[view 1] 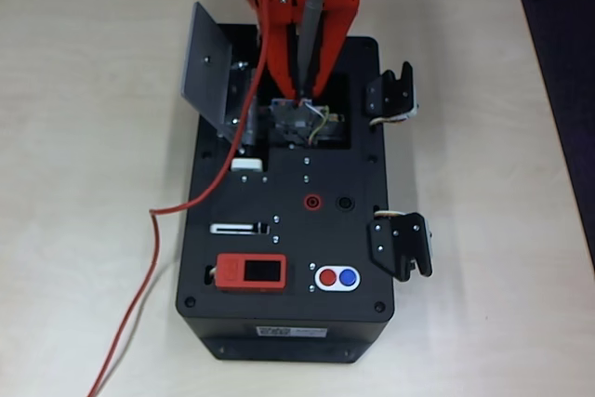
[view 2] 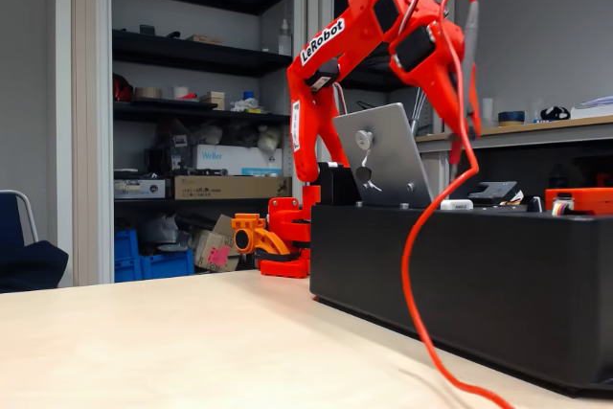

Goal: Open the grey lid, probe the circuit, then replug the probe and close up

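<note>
The probe (view 1: 310, 30) is clamped in the tool (view 1: 302, 95), tip down in the circuit bay. The cable (view 1: 153, 258), trailing off to the tool's side, could easily get snagged on the raised lid (view 1: 204, 62), yanking the tip off target.

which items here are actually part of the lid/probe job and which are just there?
In the job:
- grey lid, swung open, standing up
- probe, held in the gripper, tip down into the opened compartment
- red cable trailing off the box
- red round socket, vacant

Just there:
- orange-red display module
- red and blue buttons
- two black latches
</note>
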You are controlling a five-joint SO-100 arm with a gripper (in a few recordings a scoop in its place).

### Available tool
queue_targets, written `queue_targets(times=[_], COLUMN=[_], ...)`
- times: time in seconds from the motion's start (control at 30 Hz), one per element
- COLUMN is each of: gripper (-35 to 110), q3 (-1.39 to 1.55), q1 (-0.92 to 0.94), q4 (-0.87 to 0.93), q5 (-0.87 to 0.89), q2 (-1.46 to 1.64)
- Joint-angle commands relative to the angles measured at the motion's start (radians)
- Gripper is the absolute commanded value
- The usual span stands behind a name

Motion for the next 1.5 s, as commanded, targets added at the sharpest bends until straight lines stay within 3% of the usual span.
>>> queue_targets(times=[0.0, 0.47, 1.47], gripper=[0, 0, 0], q3=[0.06, 0.285, 0.454], q1=[-0.011, 0.031, 0.043], q4=[-0.011, -0.064, -0.186], q5=[0.002, -0.041, -0.032], q2=[0.107, 0.299, 0.362])
